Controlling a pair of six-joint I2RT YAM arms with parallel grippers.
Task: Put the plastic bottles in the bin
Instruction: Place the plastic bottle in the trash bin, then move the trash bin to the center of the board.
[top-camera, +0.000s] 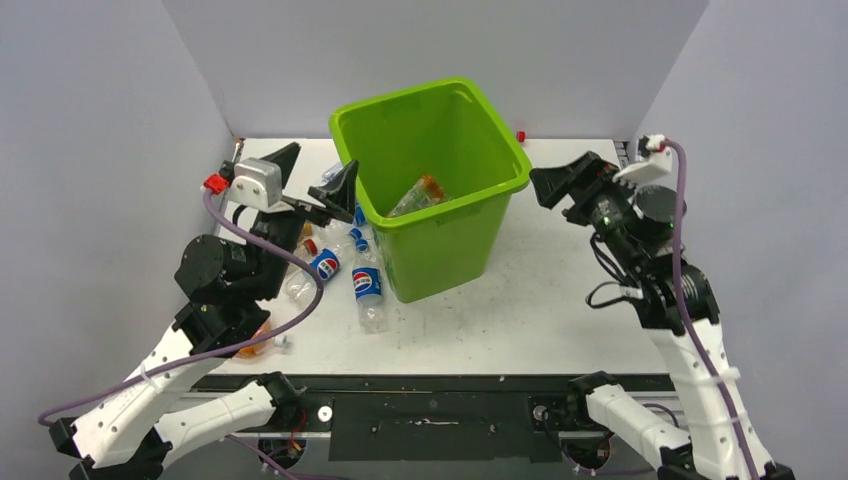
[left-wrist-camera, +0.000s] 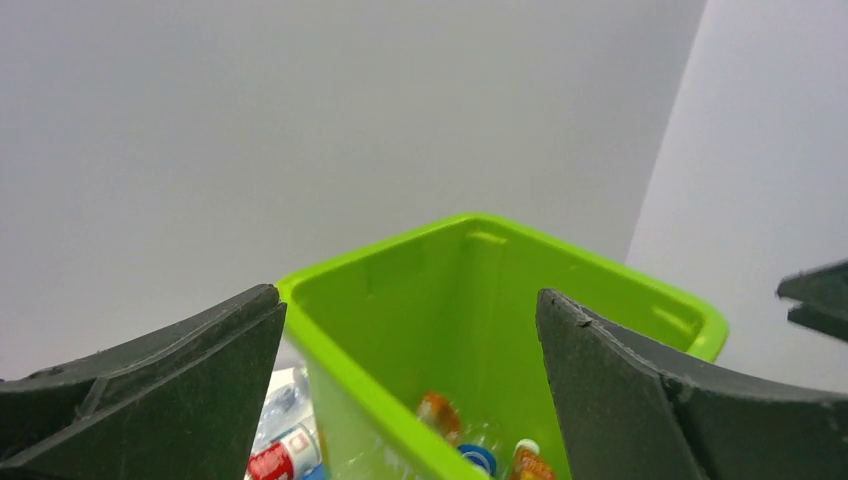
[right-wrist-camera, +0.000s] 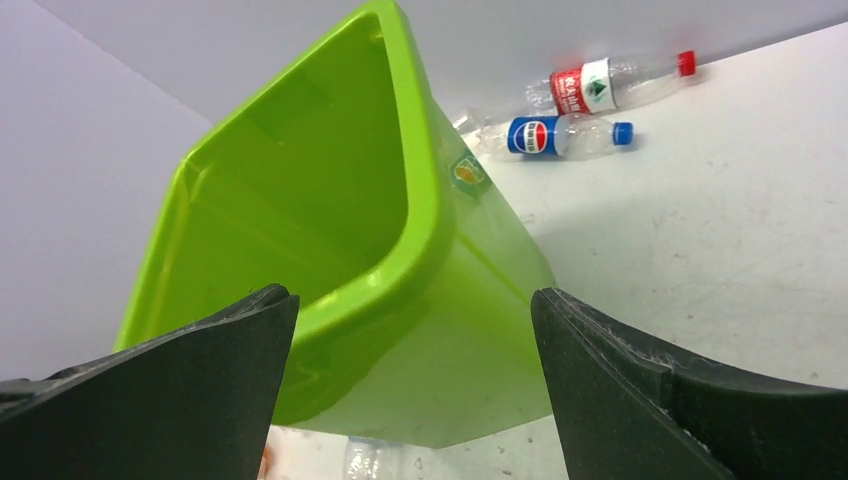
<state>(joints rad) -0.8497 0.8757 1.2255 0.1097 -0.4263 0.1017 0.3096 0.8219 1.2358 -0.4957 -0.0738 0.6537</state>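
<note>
Right, my left pincer (top-camera: 318, 178) gapes empty at the left rim of the bin (top-camera: 452, 250), and my right pincer (top-camera: 558, 182) hangs wide and empty to its right. A few bottles (top-camera: 425, 192) lie inside, more on the desk (top-camera: 560, 300) left of it. I reckon I'm between pickups, so next I reach down there.

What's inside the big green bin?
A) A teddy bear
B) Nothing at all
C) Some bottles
C: bottles lie at the bottom of the bin, as both the top view and the left wrist view show.
</note>
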